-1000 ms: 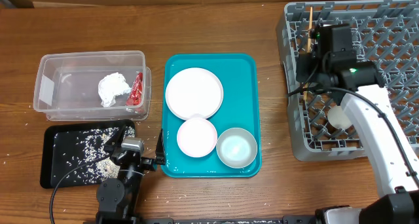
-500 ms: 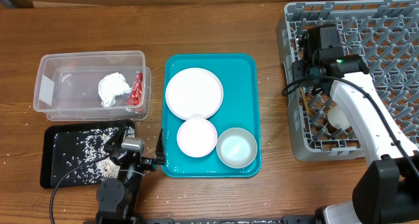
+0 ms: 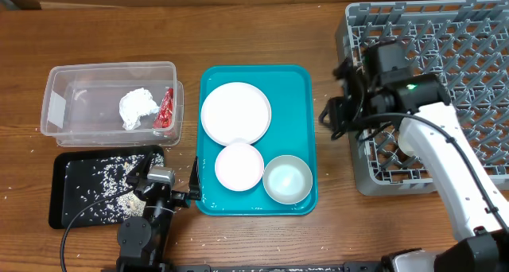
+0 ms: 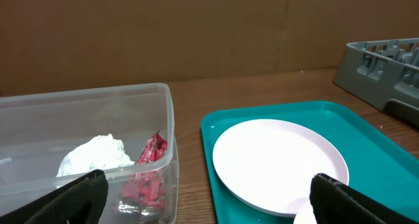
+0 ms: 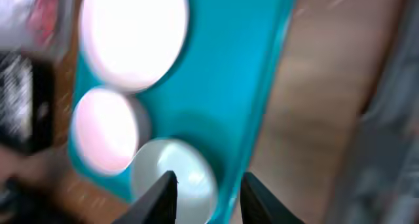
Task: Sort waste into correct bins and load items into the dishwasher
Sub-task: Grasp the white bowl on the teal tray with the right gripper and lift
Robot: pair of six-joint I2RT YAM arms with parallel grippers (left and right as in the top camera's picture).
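Note:
The clear tub (image 3: 79, 73) holds the white napkin (image 3: 137, 106) and red wrapper (image 3: 165, 109); they also show in the left wrist view, napkin (image 4: 95, 155), wrapper (image 4: 150, 165). Rice lies on the black tray (image 3: 67, 204). The large plate (image 3: 235, 113), a bowl (image 3: 238, 165) and a second bowl (image 3: 287, 179) sit on the teal tray (image 3: 298, 97). My right gripper (image 3: 334, 117) hangs open and empty between the teal tray and the grey rack (image 3: 461, 57); its blurred view (image 5: 208, 198) looks down on the second bowl (image 5: 173, 178). My left gripper (image 3: 171, 194) is open and empty. The chopsticks are hidden.
A white cup (image 3: 408, 141) sits in the rack, partly under my right arm. Loose rice grains lie on the wood around the black tray. The left wrist view shows the tub wall (image 4: 131, 112), the plate (image 4: 278, 162) and the rack's corner (image 4: 386, 67).
My right gripper has swung left, from over the rack's left side to the gap beside the teal tray. The chopstick seen by it earlier no longer shows. The left arm has not moved.

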